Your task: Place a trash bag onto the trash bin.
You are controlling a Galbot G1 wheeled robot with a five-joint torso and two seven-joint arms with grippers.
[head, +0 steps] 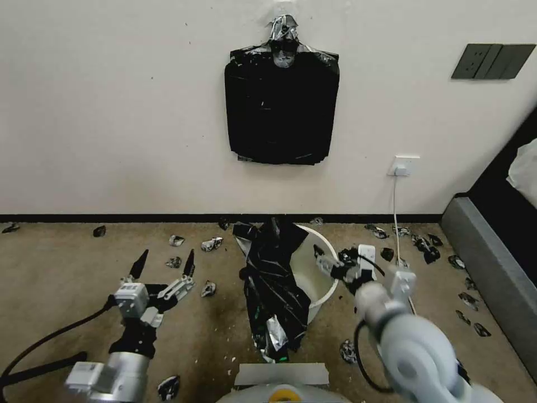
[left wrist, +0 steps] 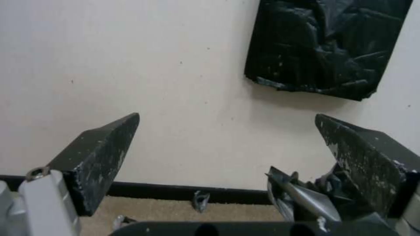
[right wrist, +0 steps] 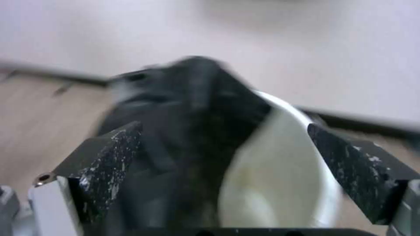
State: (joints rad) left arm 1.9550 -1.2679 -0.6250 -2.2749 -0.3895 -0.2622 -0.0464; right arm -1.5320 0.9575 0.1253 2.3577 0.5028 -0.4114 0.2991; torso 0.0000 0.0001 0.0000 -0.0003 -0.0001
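Left gripper (head: 163,263): spread wide, holding nothing, hovering over the carpet (head: 67,268) well to the left of the bin. Its wrist view confirms the gap: wall between the two dark fingers (left wrist: 98,157), nothing in it.
Trash bag (head: 274,280): loose, crinkly black plastic, draped over the left part of the bin's rim and hanging down its near-left side to the floor. Long axis runs roughly top to bottom in the head view, from rim to carpet. Not wrapped around the opening (most of the rim is bare).
Trash bin (head: 319,280): round, white, standing on the carpet in front of the wall, mouth tilted toward the right arm; white inside visible.
Right gripper (head: 327,263): fingers apart, empty, right at the bin's right rim. In its wrist view the bag lies straight ahead between the open fingers (right wrist: 109,157), bin wall alongside it.
Key relation: bag sits to the right of the left gripper and to the left of the right one; right arm is much nearer. My read: bag still needs opening and pulling over the far rim.
Surroundings: flat stack of black bags (head: 282,106) taped to the wall above; torn black scraps (head: 210,243) all over the carpet; white cable (head: 396,207) from a wall socket behind the right arm, a possible snag.
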